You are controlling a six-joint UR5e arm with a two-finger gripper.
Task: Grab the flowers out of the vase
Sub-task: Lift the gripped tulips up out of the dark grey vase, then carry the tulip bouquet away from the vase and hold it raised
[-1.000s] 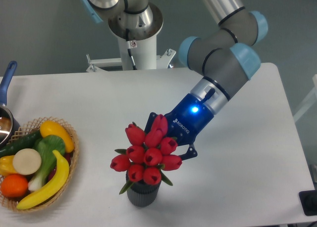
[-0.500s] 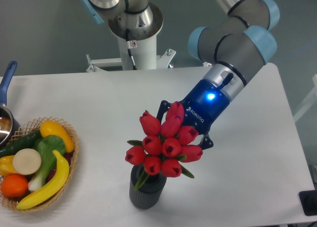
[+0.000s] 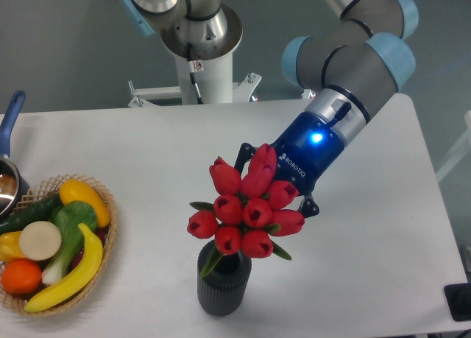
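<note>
A: Where are the flowers (image 3: pixel 246 209) right now?

B: Bunched above the vase (image 3: pixel 224 283), heads leaning up and right. A green stem or leaf reaches down to the mouth, so I judge the stems are not fully clear of it.

A: And the gripper (image 3: pixel 274 183)?

B: Behind the bunch on its right side, fingers (image 3: pixel 243 157) poking out past the top bud. The blooms hide the contact, but the bunch hangs raised and tilted, so I read it as closed on the flowers.

A: What could go wrong from here?

B: The vase is narrow and stands alone on the surface (image 3: pixel 353 279). If the stems drag on the rim during a slanted pull, it could tip or get dragged along. The grasp also seems to sit on the stems, just below the buds, so the bunch might slip or shed a bud.

A: What has changed from half a second ago?

B: The bunch has risen a little and moved slightly right with the gripper. The vase now appears a bit lower and to the right, so it may have shifted. The basket (image 3: pixel 107 205) of fruit at the left looks unmoved.
</note>
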